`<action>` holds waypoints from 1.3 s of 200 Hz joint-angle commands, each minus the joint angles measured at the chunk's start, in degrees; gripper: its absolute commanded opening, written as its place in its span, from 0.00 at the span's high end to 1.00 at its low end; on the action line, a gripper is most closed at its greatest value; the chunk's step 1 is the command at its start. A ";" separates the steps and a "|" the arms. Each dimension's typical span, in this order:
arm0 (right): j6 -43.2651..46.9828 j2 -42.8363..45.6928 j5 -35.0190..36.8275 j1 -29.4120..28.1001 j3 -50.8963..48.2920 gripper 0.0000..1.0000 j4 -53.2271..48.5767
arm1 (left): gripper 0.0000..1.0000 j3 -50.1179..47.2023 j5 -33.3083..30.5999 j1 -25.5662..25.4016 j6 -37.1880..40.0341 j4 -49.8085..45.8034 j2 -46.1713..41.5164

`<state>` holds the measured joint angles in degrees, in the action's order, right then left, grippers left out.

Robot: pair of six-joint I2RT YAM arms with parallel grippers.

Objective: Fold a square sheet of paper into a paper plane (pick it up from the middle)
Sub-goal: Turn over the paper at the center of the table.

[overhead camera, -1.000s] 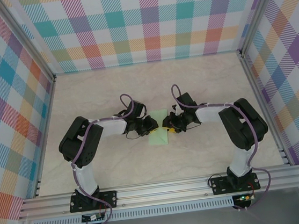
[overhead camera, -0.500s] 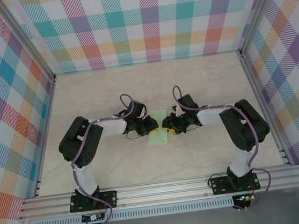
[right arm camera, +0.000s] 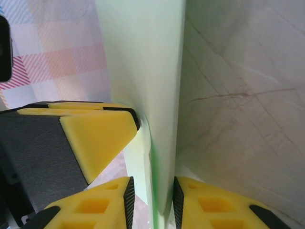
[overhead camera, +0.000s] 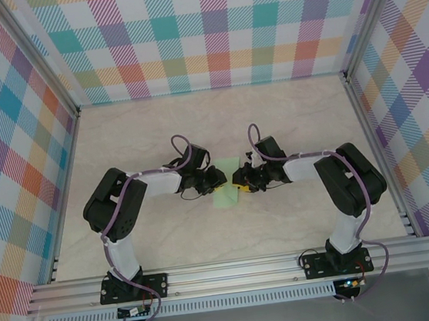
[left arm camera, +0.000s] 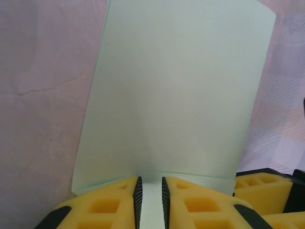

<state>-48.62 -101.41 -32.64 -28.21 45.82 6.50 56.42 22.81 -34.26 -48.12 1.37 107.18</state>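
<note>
The square sheet of paper [overhead camera: 225, 198], pale green, is bent up off the table between both grippers at mid-table. My left gripper [overhead camera: 218, 180] comes in from the left and my right gripper [overhead camera: 238, 185] from the right, tips nearly touching. In the left wrist view the sheet [left arm camera: 181, 95] rises as a broad face, its lower edge folding into the narrow gap of the left gripper [left arm camera: 150, 180]. In the right wrist view the sheet [right arm camera: 147, 57] stands edge-on as a doubled fold that sits in the gap of the right gripper [right arm camera: 153, 181]. A yellow left finger [right arm camera: 95, 138] presses it from the side.
The marble-patterned table [overhead camera: 157, 136] is walled by plaid panels [overhead camera: 208, 37] at the back and both sides. An aluminium rail [overhead camera: 235, 270] carries the arm bases along the near edge. Open tabletop lies all around the two grippers.
My right gripper has edged a little left, closer to the left gripper, and its jaws have narrowed on the fold. The left arm has barely moved.
</note>
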 commanded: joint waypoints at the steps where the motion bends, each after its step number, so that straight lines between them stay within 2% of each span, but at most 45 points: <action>1: 2.09 -0.72 -0.84 0.08 -0.08 0.71 0.75 | 0.77 -1.14 -1.12 0.99 -0.81 -0.24 -3.70; 62: 1.25 -1.62 -3.27 0.27 -1.52 0.70 4.98 | 0.73 -3.23 -0.99 3.89 -1.26 -1.24 -9.53; 102: 1.86 -3.43 -4.91 0.26 -0.95 0.69 5.27 | 0.72 -4.28 -0.57 4.64 -1.70 -0.99 -10.32; 164: 2.54 -2.03 -4.52 0.30 -0.73 0.84 3.82 | 0.72 -6.97 -0.21 4.64 -1.78 -1.16 -13.71; 224: 6.33 9.99 -0.38 0.32 -2.24 0.99 -7.01 | 0.71 -10.50 -2.40 4.73 -0.92 -4.13 -22.40; 260: 12.76 22.52 10.93 0.26 -0.15 0.98 -28.03 | 0.71 -11.38 -4.85 4.80 0.21 -7.13 -27.30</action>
<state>-42.11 -86.35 -30.24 -27.99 44.25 -4.49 46.11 20.43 -30.22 -49.54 -2.33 83.55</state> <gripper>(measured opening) 0.044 0.287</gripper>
